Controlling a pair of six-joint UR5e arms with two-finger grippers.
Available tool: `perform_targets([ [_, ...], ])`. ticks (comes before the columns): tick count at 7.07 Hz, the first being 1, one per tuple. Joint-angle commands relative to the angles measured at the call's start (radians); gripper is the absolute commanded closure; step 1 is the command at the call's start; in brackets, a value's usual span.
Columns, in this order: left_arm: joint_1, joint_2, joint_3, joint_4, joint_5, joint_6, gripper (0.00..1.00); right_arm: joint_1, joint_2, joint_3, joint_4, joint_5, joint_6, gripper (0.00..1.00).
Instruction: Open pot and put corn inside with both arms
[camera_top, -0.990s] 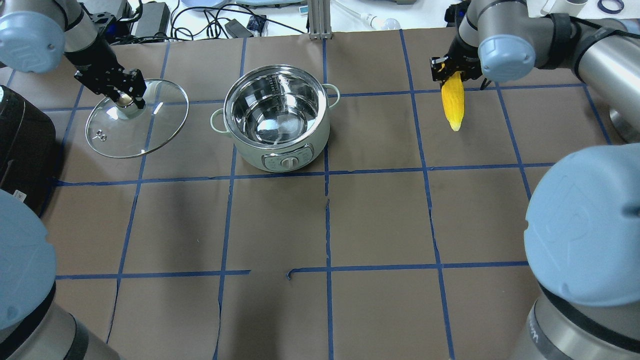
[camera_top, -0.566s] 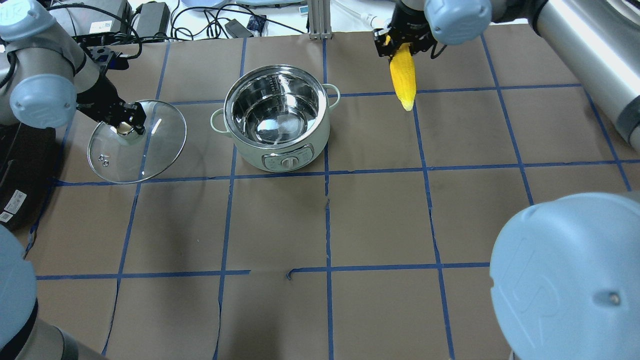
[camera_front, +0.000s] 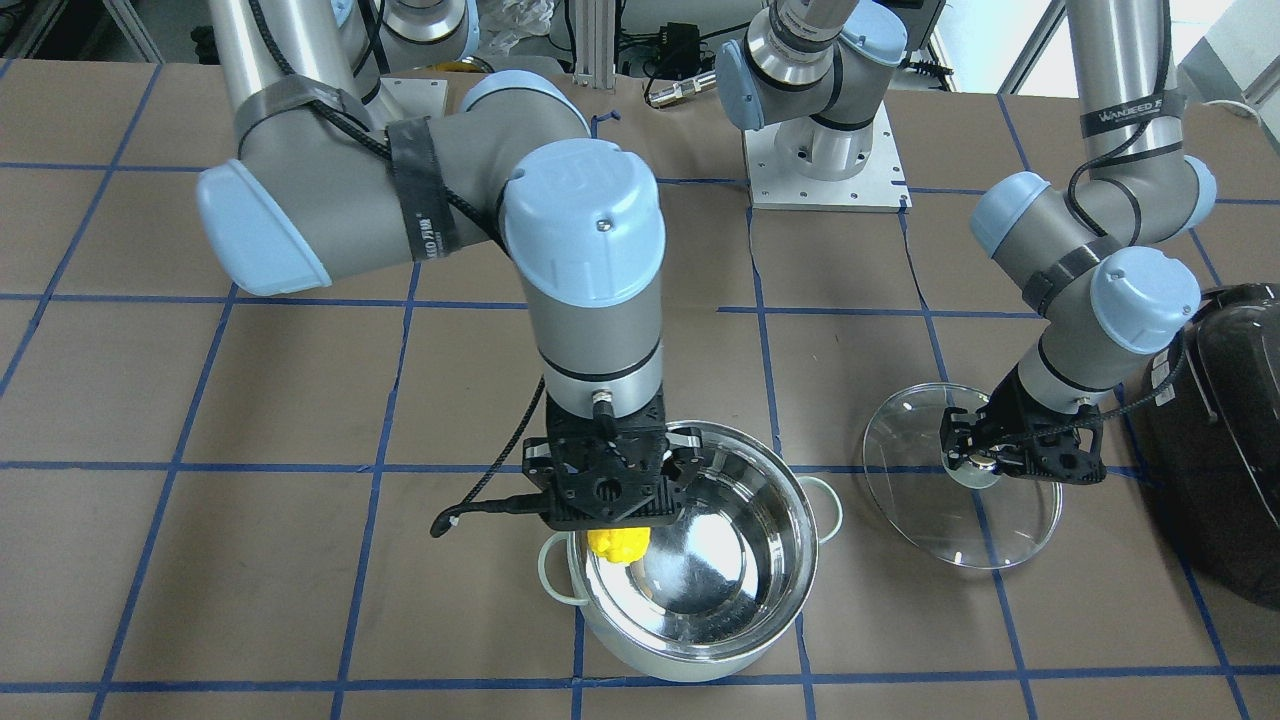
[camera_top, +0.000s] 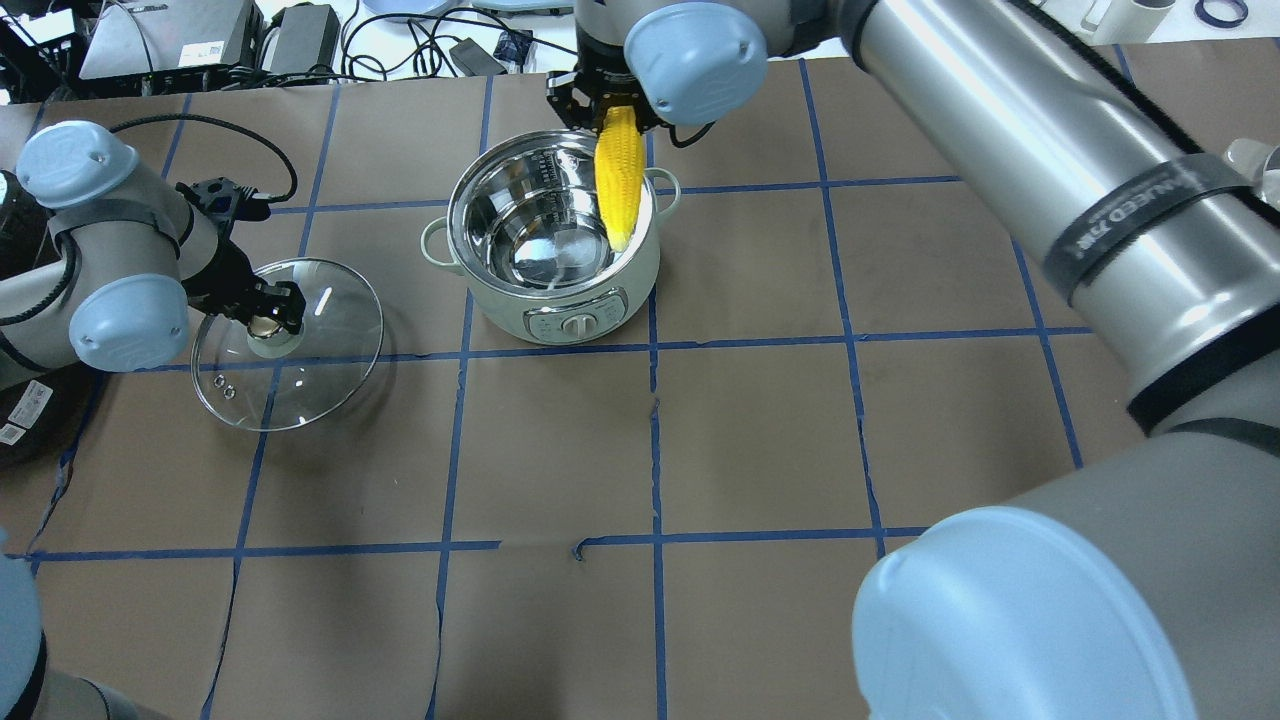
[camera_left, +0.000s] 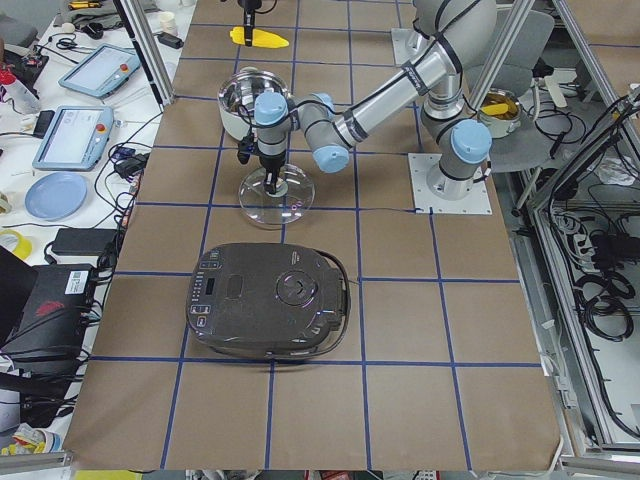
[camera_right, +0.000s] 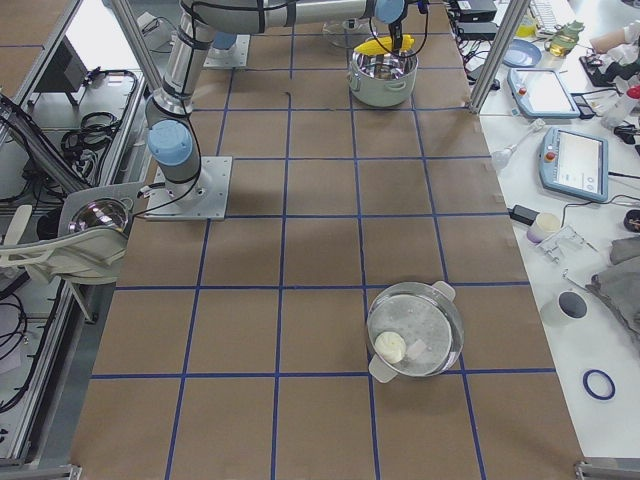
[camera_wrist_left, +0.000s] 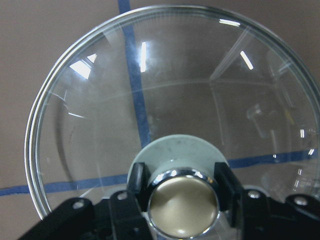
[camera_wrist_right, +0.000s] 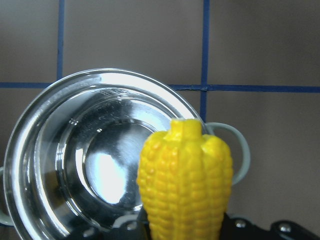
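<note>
The corn (camera_top: 619, 175) is held in the right gripper (camera_top: 612, 112), whose fingers pinch its thick end. The tapered tip points out sideways from the fingers, so the long axis runs crosswise, close to level. Beneath the tip lies the open mouth of the pot (camera_top: 500, 300), and the right wrist view looks down past the cob into the shiny bowl. The cob is not centred over the mouth. It sits toward the rim on the side of one loop handle (camera_wrist_right: 239, 150), and from the front it shows just inside that rim. We cannot tell whether the tip is already below rim level or a little above it.

We judge that the coming move turns on this offset. The bowl lies below the tip, but the rim is close beside it, so a release here could clip the edge. A small shift toward the pot's middle looks safer to us before the fingers part.

The left gripper (camera_top: 268, 318) is well apart from the pot. Its fingers (camera_wrist_left: 136, 179) are clamped on either side of the metal knob (camera_wrist_left: 183, 202) of the glass lid (camera_top: 320, 340), which it holds low over the table (camera_top: 760, 420). We cannot tell whether the lid's edge touches the table. The right arm is clearly the one nearer the pot.
</note>
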Motion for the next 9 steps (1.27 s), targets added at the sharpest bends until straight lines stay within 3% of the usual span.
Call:
perform_targets([
  [1, 0.009, -0.001, -0.042, 0.068, -0.007, 0.0, 1.0, 0.05, 0.095, -0.144, 0.004, -0.029, 0.039, 0.67],
  [5, 0.01, -0.01, -0.035, 0.07, -0.004, 0.0, 0.98, 0.093, 0.192, -0.149, -0.054, -0.02, 0.145, 0.64],
  [6, 0.01, -0.01, -0.03, 0.07, 0.001, 0.004, 0.01, 0.094, 0.197, -0.149, -0.059, -0.02, 0.146, 0.59],
  [8, 0.009, -0.005, -0.026, 0.058, 0.007, 0.003, 0.0, 0.093, 0.21, -0.145, -0.097, -0.02, 0.145, 0.37],
  [9, 0.009, -0.001, 0.003, 0.033, 0.007, -0.002, 0.0, 0.093, 0.203, -0.143, -0.096, -0.02, 0.122, 0.0],
])
